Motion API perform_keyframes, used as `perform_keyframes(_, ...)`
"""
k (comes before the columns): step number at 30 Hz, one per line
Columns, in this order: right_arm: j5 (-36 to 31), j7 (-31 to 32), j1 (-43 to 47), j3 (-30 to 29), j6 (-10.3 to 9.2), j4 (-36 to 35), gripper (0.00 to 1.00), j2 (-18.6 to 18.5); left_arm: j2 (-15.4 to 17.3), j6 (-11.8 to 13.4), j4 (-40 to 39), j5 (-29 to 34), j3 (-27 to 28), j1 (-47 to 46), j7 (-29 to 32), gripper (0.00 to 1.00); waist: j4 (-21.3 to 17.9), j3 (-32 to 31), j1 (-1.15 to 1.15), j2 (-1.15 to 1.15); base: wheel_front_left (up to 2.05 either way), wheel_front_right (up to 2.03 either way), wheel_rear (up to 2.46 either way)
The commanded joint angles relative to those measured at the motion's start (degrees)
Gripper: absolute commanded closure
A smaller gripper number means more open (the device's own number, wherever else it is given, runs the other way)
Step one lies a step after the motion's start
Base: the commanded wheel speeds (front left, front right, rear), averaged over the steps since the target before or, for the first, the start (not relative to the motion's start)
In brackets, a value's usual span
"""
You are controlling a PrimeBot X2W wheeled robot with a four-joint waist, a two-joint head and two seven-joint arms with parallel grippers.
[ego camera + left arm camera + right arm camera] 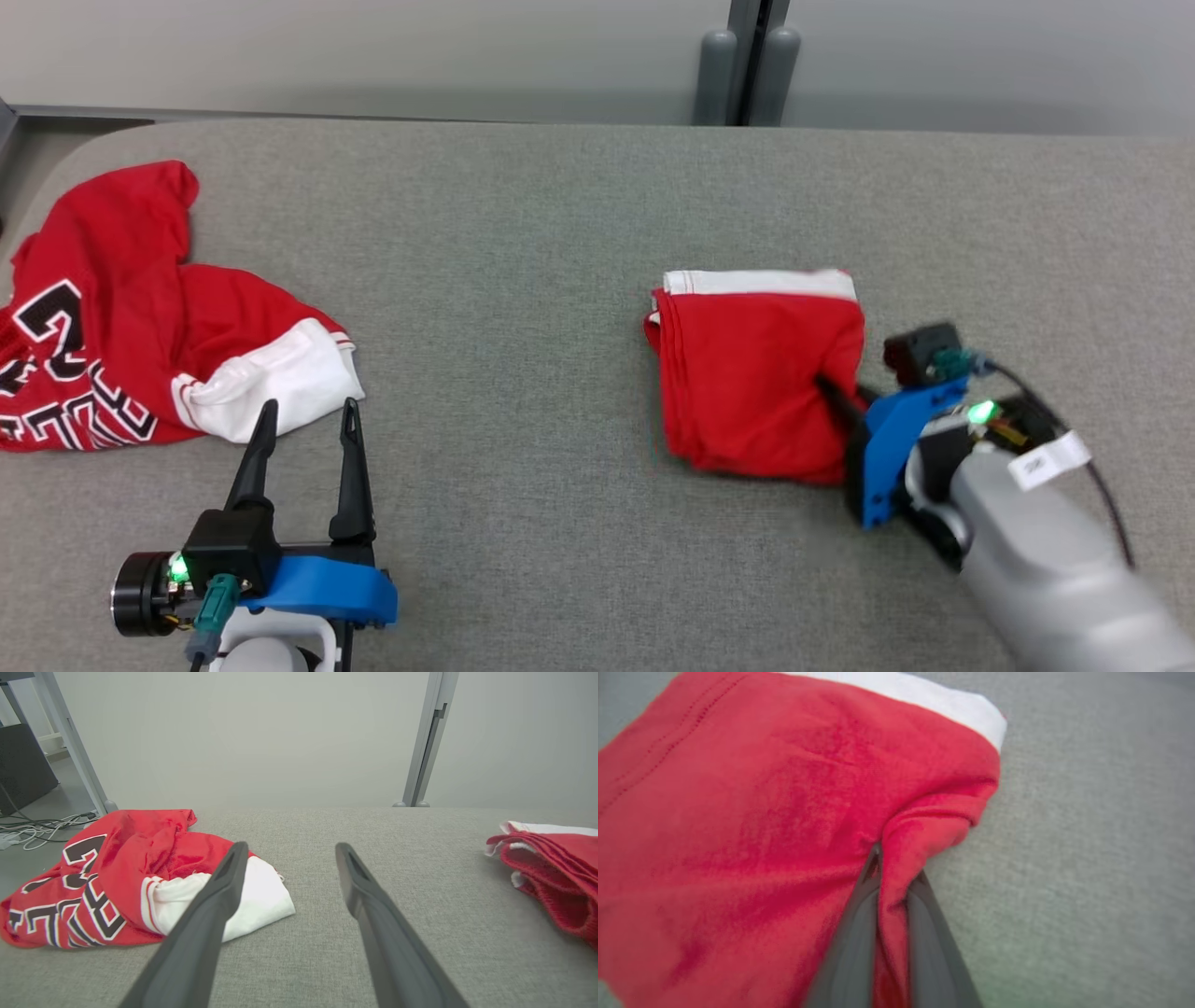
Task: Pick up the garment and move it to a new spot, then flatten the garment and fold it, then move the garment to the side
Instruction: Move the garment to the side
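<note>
Pinching the folded garment [761, 373]

Red, squared up, with a white band along its far edge, it lies right of centre on the grey table [523, 233]. The right gripper [894, 865] is clamped on a bunched fold at its right side; the left gripper [308, 415] gapes wide.

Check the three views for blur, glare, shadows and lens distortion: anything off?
Head view: sharp except for the motion-blurred right arm and gripper, and evenly lit, only faint shadows beside the folded red garment, no glare. Left wrist view: crisp, though the wide lens makes the grey post lean. Right wrist view: soft throughout, the cloth and the right jaws pinching it both out of focus.
</note>
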Motion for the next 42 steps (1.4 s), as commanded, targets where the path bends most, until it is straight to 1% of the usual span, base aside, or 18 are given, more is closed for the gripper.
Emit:
perform_keyframes(1, -1.2, -0.6, -2.8, 1.0, -0.09, -0.3, 1.00, -2.2, -0.1, 0.1, -0.6, 0.0, -0.1, -1.0, -0.2, 0.00, -0.3, 0.4, 0.00, 0.00, 0.00, 0.00, 0.00)
perform_keyframes(4, -2.6, -0.8, -6.7, 4.6, -0.05, -0.6, 1.00, -5.1, 0.0, -0.1, -1.8, 0.6, -0.1, -1.6, -0.2, 0.00, -1.3, 1.8, 0.00, 0.00, 0.00, 0.00, 0.00)
perform_keyframes(5, -2.8, -0.5, -8.1, 5.6, -0.05, -0.5, 1.00, -6.5, 0.0, -0.2, -2.3, 0.9, -0.2, -1.8, -0.2, 0.00, -1.6, 2.3, 0.00, 0.00, 0.00, 0.00, 0.00)
perform_keyframes(6, -3.0, -0.1, -11.0, 7.5, -0.05, -0.5, 1.00, -8.9, 0.1, -0.2, -3.4, 1.2, -0.3, -2.4, -0.2, 0.00, -2.5, 3.7, 0.00, 0.00, 0.00, 0.00, 0.00)
perform_keyframes(9, -1.9, 0.5, -14.7, 10.1, -0.05, -0.5, 1.00, -12.3, 0.4, -0.4, -5.2, 1.9, -0.5, -3.5, -0.2, 0.00, -4.2, 6.4, 0.00, 0.00, 0.00, 0.00, 0.00)
perform_keyframes(13, 0.2, 0.1, -19.3, 11.6, -0.05, -0.5, 1.00, -16.8, 1.4, 0.0, -8.6, 2.9, -0.4, -5.0, -0.2, 0.00, -7.1, 10.2, 0.00, 0.00, 0.00, 0.00, 0.00)
perform_keyframes(14, 0.2, 0.1, -19.3, 11.6, -0.05, -0.5, 1.00, -16.8, 1.4, 0.0, -8.6, 2.9, -0.4, -5.0, -0.2, 0.00, -7.1, 10.2, 0.00, 0.00, 0.00, 0.00, 0.00)
perform_keyframes(18, 2.5, -0.3, -23.2, 11.9, -0.06, -0.2, 1.00, -19.8, 3.2, 0.7, -13.3, 3.9, 0.1, -5.7, -0.2, 0.00, -10.7, 14.6, 0.00, 0.00, 0.00, 0.00, 0.00)
perform_keyframes(22, 4.7, -1.3, -26.1, 12.0, -0.05, 1.2, 1.00, -22.7, 4.9, 0.5, -18.0, 5.1, -0.5, -6.4, -0.2, 0.00, -13.3, 18.2, 0.00, 0.00, 0.00, 0.00, 0.00)
perform_keyframes(26, 6.2, -2.0, -28.6, 11.8, -0.05, 3.2, 1.00, -24.2, 6.3, 0.5, -21.3, 6.4, -1.4, -7.3, -0.2, 0.00, -15.4, 20.8, 0.00, 0.00, 0.00, 0.00, 0.00)
perform_keyframes(29, 7.0, -2.5, -30.5, 11.6, -0.05, 4.9, 1.00, -24.4, 7.0, 0.6, -22.7, 6.9, -2.1, -7.9, -0.2, 0.00, -16.3, 22.3, 0.00, 0.00, 0.00, 0.00, 0.00)
perform_keyframes(32, 7.2, -3.7, -32.6, 12.0, -0.05, 6.2, 1.00, -24.8, 7.5, 0.7, -23.4, 7.0, -2.4, -8.7, -0.2, 0.00, -16.7, 23.2, 0.00, 0.00, 0.00, 0.00, 0.00)
perform_keyframes(34, 6.2, -4.5, -33.9, 12.9, -0.05, 7.2, 1.00, -24.8, 8.0, 0.8, -23.5, 7.0, -2.4, -8.7, -0.2, 0.00, -16.6, 23.4, 0.00, 0.00, 0.00, 0.00, 0.00)
perform_keyframes(39, 4.9, -4.7, -36.8, 14.5, -0.05, 10.5, 1.00, -23.6, 8.4, 1.5, -23.7, 6.4, -2.1, -8.1, -0.2, 0.00, -16.0, 23.8, 0.00, 0.00, 0.00, 0.00, 0.00)
perform_keyframes(40, 4.5, -4.5, -37.4, 14.7, -0.05, 11.6, 0.72, -23.5, 8.4, 1.6, -23.6, 6.2, -2.2, -8.0, -0.2, 0.00, -15.8, 23.8, 0.00, 0.00, 0.00, 0.00, 0.00)
perform_keyframes(41, 4.3, -4.6, -37.9, 14.7, -0.05, 12.5, 0.11, -23.4, 8.3, 1.7, -23.5, 6.2, -2.4, -8.1, -0.2, 0.00, -15.5, 23.7, 0.00, 0.00, 0.00, 0.00, 0.00)
perform_keyframes(42, 3.8, -5.3, -38.4, 14.7, -0.05, 13.3, 0.00, -23.3, 8.2, 1.9, -23.4, 6.1, -2.6, -8.1, -0.2, 0.00, -15.2, 23.6, 0.00, 0.00, 0.00, 0.00, 0.00)
